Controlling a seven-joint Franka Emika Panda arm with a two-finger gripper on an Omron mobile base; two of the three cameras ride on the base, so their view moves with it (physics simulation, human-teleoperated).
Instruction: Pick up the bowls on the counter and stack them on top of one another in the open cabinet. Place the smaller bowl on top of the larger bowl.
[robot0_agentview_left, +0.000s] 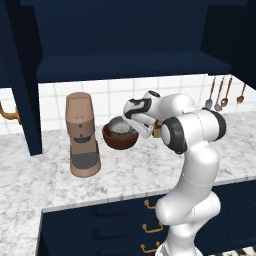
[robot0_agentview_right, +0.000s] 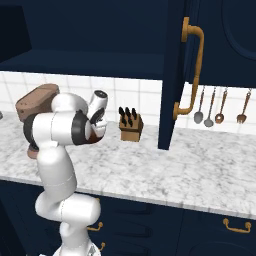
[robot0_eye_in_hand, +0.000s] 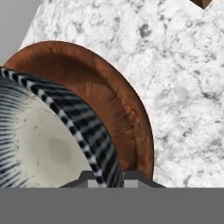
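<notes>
Left base view: coffee machine (robot0_agentview_left: 82, 135) beside larger bowl (robot0_agentview_left: 120, 138)

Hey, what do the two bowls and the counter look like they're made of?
Larger bowl: probably wood, reddish-brown, with grain-like streaks inside.
Smaller bowl: possibly glazed ceramic or metal; dark rim with pale stripes, pale smooth inside. It sits within the larger bowl.
Counter: looks like polished marble, white with grey veining.

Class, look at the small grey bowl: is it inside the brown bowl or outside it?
Inside. In the left base view the smaller bowl sits within the larger bowl; in the hand view the brown rim curves around it, with the shut claw on its rim.
</notes>
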